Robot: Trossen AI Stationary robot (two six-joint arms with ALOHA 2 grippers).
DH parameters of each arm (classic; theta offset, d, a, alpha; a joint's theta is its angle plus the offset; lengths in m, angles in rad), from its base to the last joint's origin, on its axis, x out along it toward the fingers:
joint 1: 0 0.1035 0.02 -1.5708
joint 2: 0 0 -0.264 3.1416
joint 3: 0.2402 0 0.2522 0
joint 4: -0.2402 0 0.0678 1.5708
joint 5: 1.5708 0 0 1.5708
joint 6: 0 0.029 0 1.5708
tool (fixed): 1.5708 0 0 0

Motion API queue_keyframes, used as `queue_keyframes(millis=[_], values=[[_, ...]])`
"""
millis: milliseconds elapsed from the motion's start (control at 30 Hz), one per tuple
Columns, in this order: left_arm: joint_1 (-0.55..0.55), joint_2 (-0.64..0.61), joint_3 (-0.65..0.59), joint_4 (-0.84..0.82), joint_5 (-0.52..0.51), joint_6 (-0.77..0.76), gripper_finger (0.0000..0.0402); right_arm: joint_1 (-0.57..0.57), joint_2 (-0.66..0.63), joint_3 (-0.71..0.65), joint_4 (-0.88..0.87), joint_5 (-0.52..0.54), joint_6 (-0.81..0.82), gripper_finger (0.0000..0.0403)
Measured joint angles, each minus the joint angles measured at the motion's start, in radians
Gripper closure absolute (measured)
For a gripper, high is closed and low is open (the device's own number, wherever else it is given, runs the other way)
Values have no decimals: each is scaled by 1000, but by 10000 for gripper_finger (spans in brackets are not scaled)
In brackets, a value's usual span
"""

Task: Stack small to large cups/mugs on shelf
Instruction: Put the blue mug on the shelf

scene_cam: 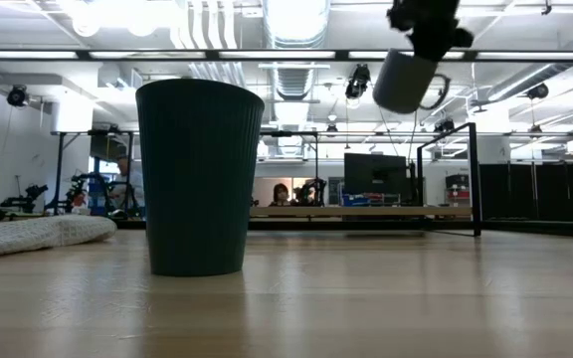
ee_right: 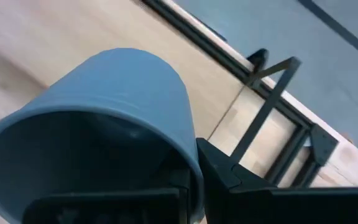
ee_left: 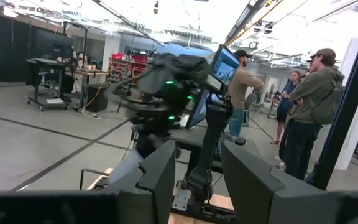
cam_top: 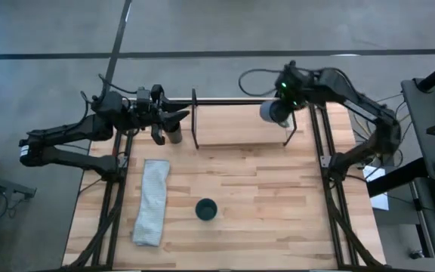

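Observation:
The grey-blue mug [cam_top: 273, 112] hangs tilted in my right gripper [cam_top: 284, 98], in the air over the right end of the shelf [cam_top: 240, 128]. In the low view the mug [scene_cam: 403, 80] is high above the shelf [scene_cam: 366, 211]. The dark teal cup [cam_top: 206, 209] stands upright on its base on the near middle of the table, and looks large in the low view [scene_cam: 199, 177]. The black tumbler [cam_top: 174, 135] stands just left of the shelf. My left gripper [cam_top: 172, 115] is open, pointing right, just above and beyond the tumbler. No tumbler shows between its fingers [ee_left: 199, 149]. My right gripper [ee_right: 188, 186] pinches the mug's wall at the rim [ee_right: 188, 155], one finger inside the mug and one finger [ee_right: 229, 174] outside. The mug is lifted clear and tilted, its handle [scene_cam: 436, 94] away from the fingers.
A pale folded towel [cam_top: 151, 200] lies on the table's left near part, also seen in the low view [scene_cam: 28, 237]. The shelf's thin black rods [ee_right: 272, 93] stand under the mug. People stand in the room beyond the table [ee_left: 309, 106]. Bare wood lies between the teal cup and the shelf.

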Motion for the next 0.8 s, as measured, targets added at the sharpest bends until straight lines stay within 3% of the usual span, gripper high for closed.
queue_keyframes(millis=[233,667,800], values=[[0,-5,1,-1,0,0,285,-117,184,111,-130,-135,-1,394],[0,-9,1,0,1,1,285,-159,407,128,-145,-148,-122,392],[0,-9,1,-1,2,1,285,-181,441,128,-145,-109,-123,392]])
